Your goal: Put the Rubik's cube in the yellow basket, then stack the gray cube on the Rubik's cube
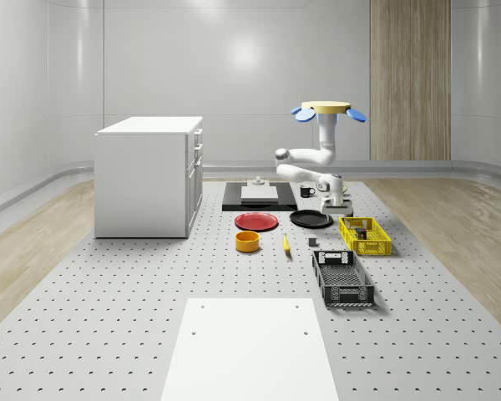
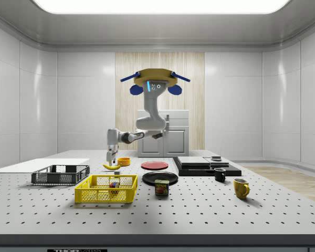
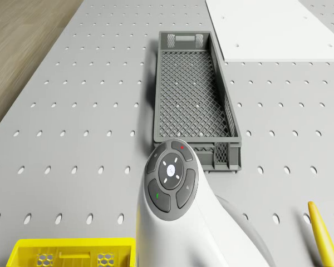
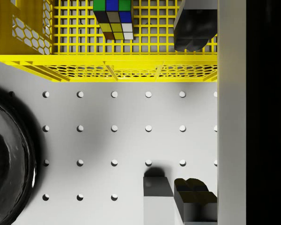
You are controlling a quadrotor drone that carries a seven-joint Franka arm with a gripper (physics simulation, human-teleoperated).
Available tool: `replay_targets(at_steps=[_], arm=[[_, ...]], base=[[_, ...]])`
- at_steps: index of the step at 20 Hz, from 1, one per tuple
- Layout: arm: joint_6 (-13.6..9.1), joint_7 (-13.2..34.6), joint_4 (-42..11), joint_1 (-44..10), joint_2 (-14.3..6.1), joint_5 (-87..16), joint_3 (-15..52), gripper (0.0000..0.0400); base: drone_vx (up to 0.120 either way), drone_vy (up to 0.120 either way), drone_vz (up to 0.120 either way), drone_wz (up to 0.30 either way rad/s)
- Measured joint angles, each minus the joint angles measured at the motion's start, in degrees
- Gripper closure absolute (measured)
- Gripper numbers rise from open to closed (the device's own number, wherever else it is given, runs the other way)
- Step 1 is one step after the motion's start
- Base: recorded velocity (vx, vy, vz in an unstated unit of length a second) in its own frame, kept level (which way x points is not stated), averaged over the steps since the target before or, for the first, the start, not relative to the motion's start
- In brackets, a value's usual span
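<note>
The Rubik's cube (image 4: 114, 18) is seen inside the yellow basket (image 4: 107, 69). The gripper (image 4: 195, 117), its fingers spread and holding nothing, is hung beside the basket; the gray cube (image 4: 158, 186) lies on the table (image 4: 112, 145). The drone (image 2: 154, 79) is hovering above.

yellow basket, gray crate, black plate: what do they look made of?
Yellow basket: looks like moulded plastic, matte, with an open lattice floor and honeycomb-perforated walls. Gray crate: likely the same kind of plastic, dull dark gray mesh floor with thicker rims. Black plate: glossy, glazed ceramic or hard plastic; bright highlights run along its rim.
</note>
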Motion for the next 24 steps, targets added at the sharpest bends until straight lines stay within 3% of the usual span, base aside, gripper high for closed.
replay_targets(at_steps=[3, 15, 24], arm=[[-0.11, -0.04, -0.01, 0.05, 0.11, -0.05, -0.01, 0.0000], [-0.49, -0.18, -0.04, 0.25, 0.52, -0.24, -0.07, 0.0000], [-0.74, -0.28, -0.07, 0.37, 0.79, -0.36, -0.10, 0.0000]], base=[[0.000, -0.120, -0.013, 0.000], [0.000, -0.120, -0.120, 0.000], [0.000, -0.120, 0.000, 0.000]])
